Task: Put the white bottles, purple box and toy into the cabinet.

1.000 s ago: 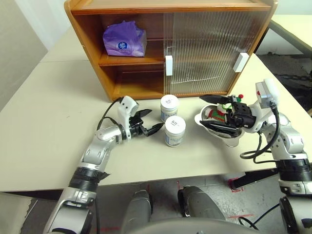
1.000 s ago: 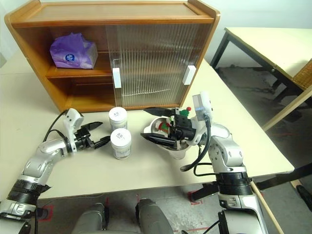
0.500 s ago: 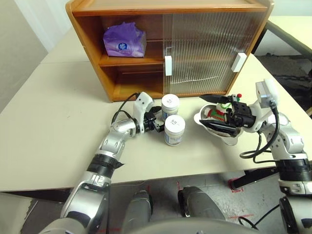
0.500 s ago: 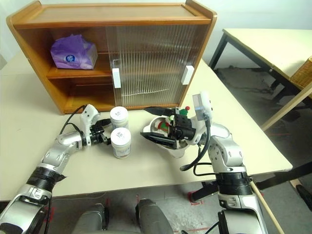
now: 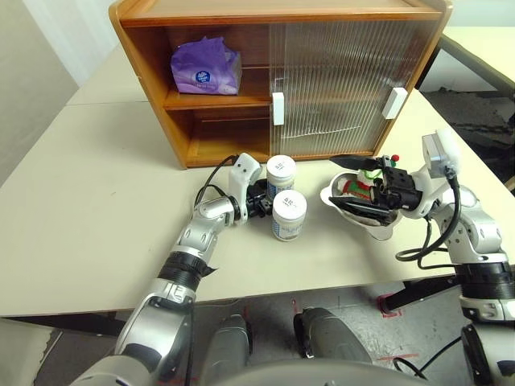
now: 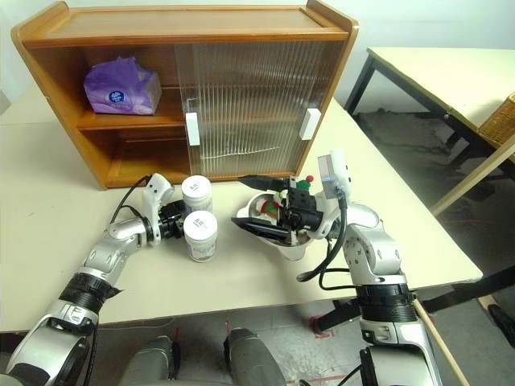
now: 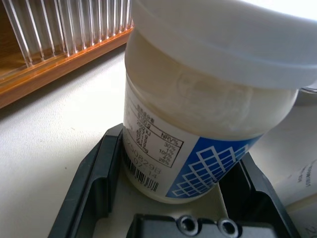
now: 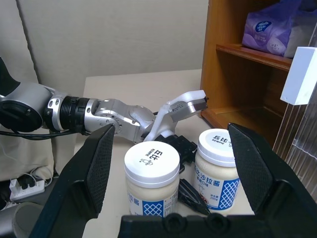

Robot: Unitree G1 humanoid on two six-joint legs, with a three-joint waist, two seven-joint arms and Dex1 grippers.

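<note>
Left pincer [image 6: 175, 224] is bracketing the rear bottle [image 6: 197, 194], fingers [image 7: 94, 183] not yet clamped; recommend seating deeper, closing squarely below the lid. Right pincer [image 5: 364, 186] is standing wide, empty.

White bottles [image 5: 289, 215], white lids, blue lattice-print labels. Purple box [image 5: 205, 66]: lilac, white and dark blue mark. Cabinet [image 5: 153, 60]: honey-brown wood; ribbed translucent doors [image 5: 346, 76], white handles. Toy [image 5: 358, 186]: red and green. Table [image 5: 88, 185]: cream.
</note>
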